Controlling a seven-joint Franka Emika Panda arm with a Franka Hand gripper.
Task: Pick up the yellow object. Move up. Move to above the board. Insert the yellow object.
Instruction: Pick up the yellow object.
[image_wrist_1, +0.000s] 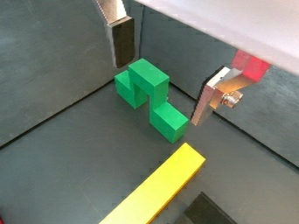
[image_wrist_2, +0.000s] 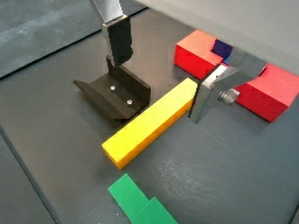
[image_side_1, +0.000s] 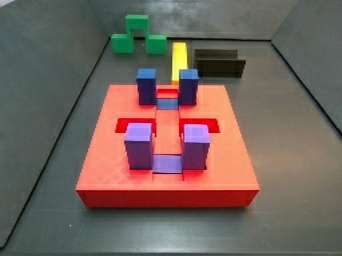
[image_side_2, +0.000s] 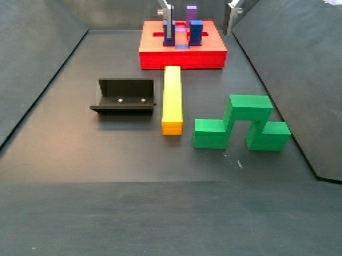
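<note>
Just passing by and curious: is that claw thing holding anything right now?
The tool: open, holding nothing, above the floor; the yellow object lies below it, ungripped.

Lab test cell: dark walled floor (image_side_2: 80, 190), bolted fixture (image_side_2: 123, 98).

gripper (image_wrist_2: 158, 68) above bar (image_side_2: 171, 97), between fixture (image_side_2: 122, 97) and blocks (image_side_2: 241, 124).

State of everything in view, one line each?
gripper: open, empty, over one end of the yellow object
yellow object: lying flat on the floor, not gripped
board: flat on the floor, posts upright
fixture: standing beside the yellow object
green blocks: resting on the floor
</note>
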